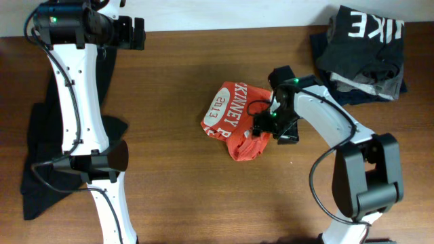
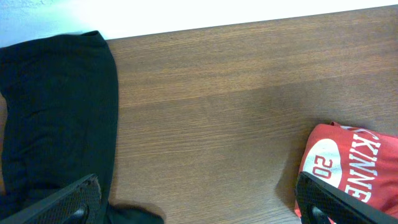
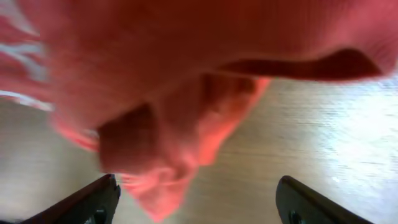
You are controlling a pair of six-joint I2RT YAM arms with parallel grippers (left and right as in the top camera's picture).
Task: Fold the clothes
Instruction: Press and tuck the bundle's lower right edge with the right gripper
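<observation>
The red-orange T-shirt (image 1: 234,118) lies bunched in a compact bundle at the table's middle, white lettering and "2013" facing up. My right gripper (image 1: 268,127) is at the bundle's right edge, open, with a loose fold between its fingers. In the right wrist view the shirt (image 3: 168,81) fills the upper frame, blurred, and a fold hangs between the open fingers (image 3: 199,205). My left gripper (image 2: 199,202) is open and empty over bare table. The shirt's corner (image 2: 348,168) shows at the right of the left wrist view, by the right finger.
A long black garment (image 1: 41,169) lies along the table's left side under the left arm, and shows in the left wrist view (image 2: 56,112). A dark and grey folded stack (image 1: 363,51) with white block letters sits at the back right.
</observation>
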